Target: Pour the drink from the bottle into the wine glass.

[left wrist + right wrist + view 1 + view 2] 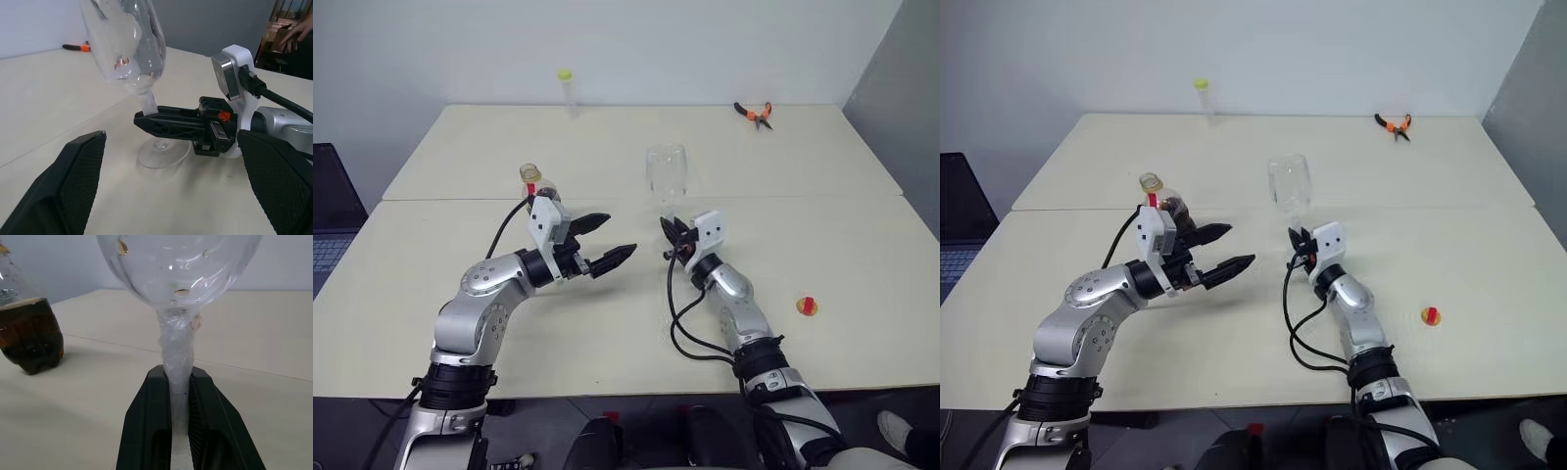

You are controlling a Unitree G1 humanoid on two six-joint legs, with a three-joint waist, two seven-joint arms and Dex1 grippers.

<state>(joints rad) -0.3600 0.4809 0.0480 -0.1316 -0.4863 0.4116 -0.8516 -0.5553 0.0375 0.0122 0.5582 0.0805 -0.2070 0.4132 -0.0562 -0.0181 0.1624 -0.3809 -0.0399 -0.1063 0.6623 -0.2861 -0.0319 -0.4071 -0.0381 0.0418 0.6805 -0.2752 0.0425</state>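
We seem to be in a plain lab or test room: two pale desks (607, 323) pushed together against bare grey-white walls (460, 49), with almost nothing on them. Far beyond the right claw (671, 235) lie orange-handled pliers (754, 114), and well beyond the left claw (607, 243) stands a slim tube (567, 90) with a yellow-green top, a sparse bench-like setup.

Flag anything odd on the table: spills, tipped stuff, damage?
No spills or tipping. The cap lies on the table off to the right, away from the open bottle. Pliers lie at the far edge, unrelated to pouring. The glass stands upright, its stem wrapped in film.
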